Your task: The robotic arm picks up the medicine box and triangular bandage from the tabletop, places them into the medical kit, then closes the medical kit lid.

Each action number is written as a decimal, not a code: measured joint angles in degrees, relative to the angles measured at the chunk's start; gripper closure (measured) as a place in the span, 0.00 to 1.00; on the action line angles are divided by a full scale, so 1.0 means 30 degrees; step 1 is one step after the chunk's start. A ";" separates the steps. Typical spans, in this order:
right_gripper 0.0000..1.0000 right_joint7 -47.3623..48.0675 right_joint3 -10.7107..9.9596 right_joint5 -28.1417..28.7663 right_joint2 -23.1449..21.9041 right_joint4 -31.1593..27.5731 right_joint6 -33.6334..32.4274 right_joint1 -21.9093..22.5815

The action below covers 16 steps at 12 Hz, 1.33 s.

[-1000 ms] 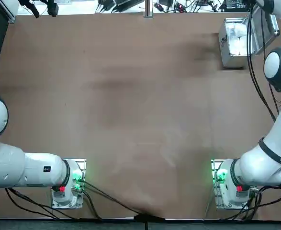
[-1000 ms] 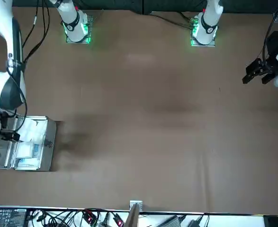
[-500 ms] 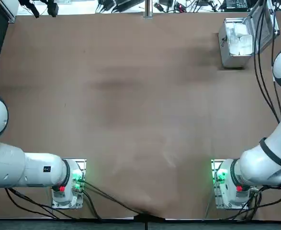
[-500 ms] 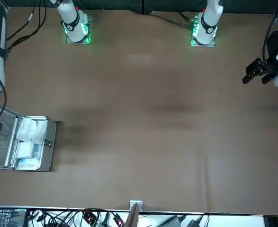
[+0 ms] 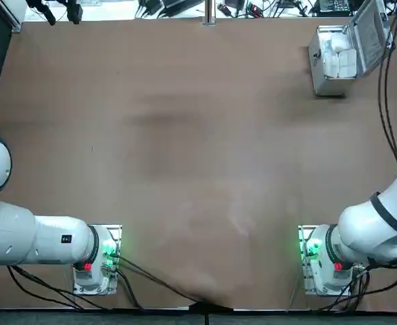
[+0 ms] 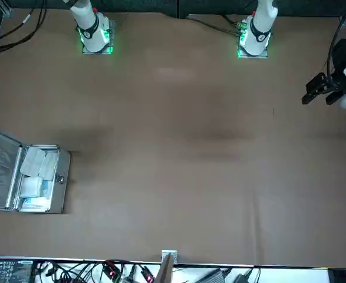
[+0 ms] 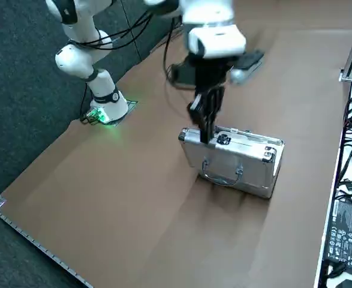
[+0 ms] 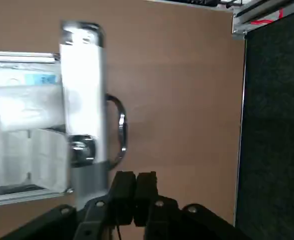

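Medical kit open with at least 3 white packs inside; right gripper shut and empty beside the raised lid

The right gripper point(image 8: 136, 176) is out of frame in the top and front views. The right side view shows it in the upper middle, close to the lid's upper rim; I cannot tell whether it touches. Its 2 fingers point(image 8: 147, 186) are closed together, with nothing held between them. The robotic arm point(image 5: 387, 213) is cut off by the right edge of the top view.

The 1 medical kit point(image 5: 328, 87) sits at the upper right of the top view and the lower left of the front view. Its 1 medical kit lid point(image 5: 371, 32) stands open, leaning outward. In the right side view the lid's outer face hides the contents; 1 bail handle point(image 7: 220, 180) hangs on that face, and 1 latch point(image 8: 82, 150) shows on the rim in the wrist view.

Inside the kit, at least 3 white packs point(image 6: 31, 187) lie close together, overlapping enough that an exact count is uncertain. I cannot tell for sure which is the medicine box and which the triangular bandage. A light blue patch point(image 8: 40, 79) shows beside them.

Black cables point(image 5: 389, 118) run down the right side of the top view, 1 of them with a white band.
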 joint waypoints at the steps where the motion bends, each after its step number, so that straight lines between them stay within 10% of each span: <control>1: 0.98 -0.0570 0.0000 0.0522 0.0112 -0.0067 0.0298 -0.0549; 7: 0.99 -0.1138 0.0274 0.3044 0.1307 -0.0169 0.0694 -0.1104; 16: 0.99 0.0073 0.0432 0.3765 0.0851 -0.0127 0.0187 0.1801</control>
